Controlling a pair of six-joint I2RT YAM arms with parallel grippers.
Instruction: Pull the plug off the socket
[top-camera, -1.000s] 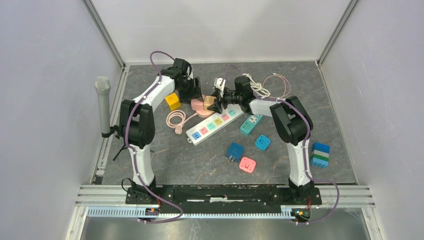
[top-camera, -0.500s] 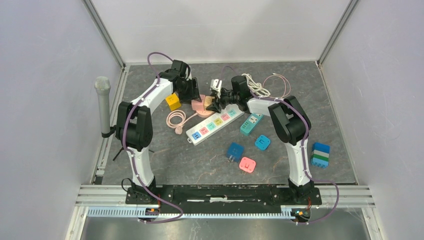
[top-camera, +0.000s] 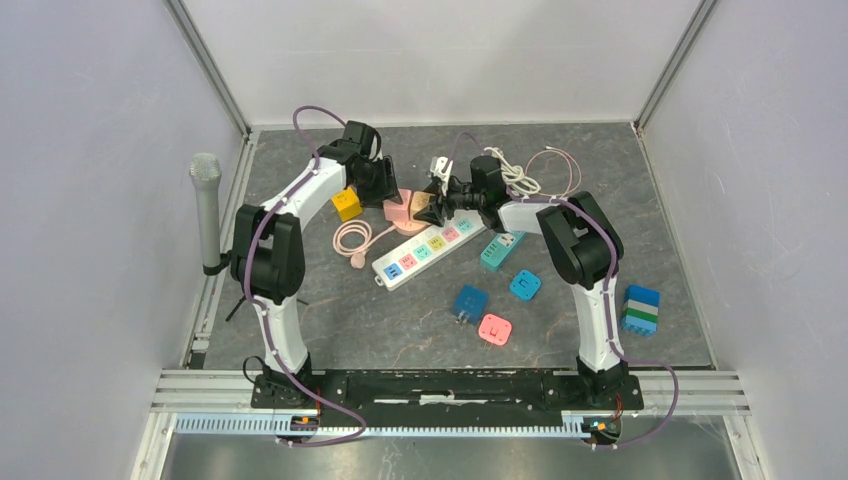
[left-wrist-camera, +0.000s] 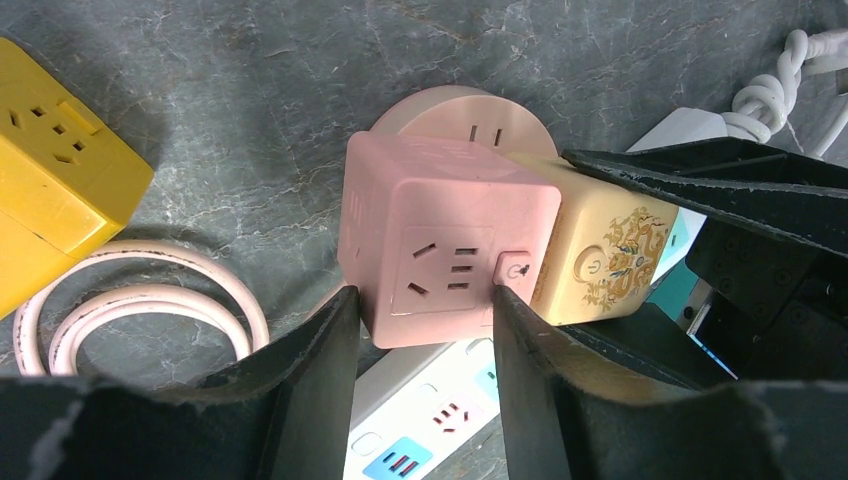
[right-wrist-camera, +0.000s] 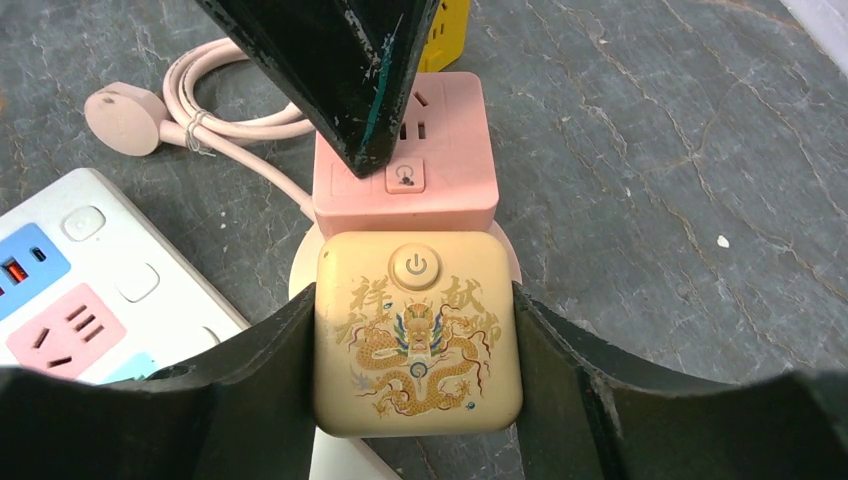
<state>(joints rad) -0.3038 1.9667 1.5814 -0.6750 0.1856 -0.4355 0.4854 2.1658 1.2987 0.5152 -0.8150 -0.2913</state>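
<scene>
A pink cube socket (left-wrist-camera: 445, 250) and a cream plug block with a gold dragon print (right-wrist-camera: 415, 330) sit joined side by side, the cream block's face against the cube's side. My left gripper (left-wrist-camera: 420, 300) is shut on the pink cube. My right gripper (right-wrist-camera: 412, 300) is shut on the cream block from the opposite side. In the top view the pair (top-camera: 408, 207) is at the back middle of the mat, between the left gripper (top-camera: 392, 195) and the right gripper (top-camera: 430, 203). A round pink disc (left-wrist-camera: 470, 115) lies beneath them.
A white power strip with coloured sockets (top-camera: 425, 248) lies just in front. A yellow cube (top-camera: 346, 203) and a coiled pink cable (top-camera: 352, 240) are to the left. A teal strip (top-camera: 502, 248), small blue and pink adapters (top-camera: 494, 329) and white cables (top-camera: 515, 172) are to the right.
Both grippers have stayed in place while closing on the pair. The pink cube and cream block stay joined.
</scene>
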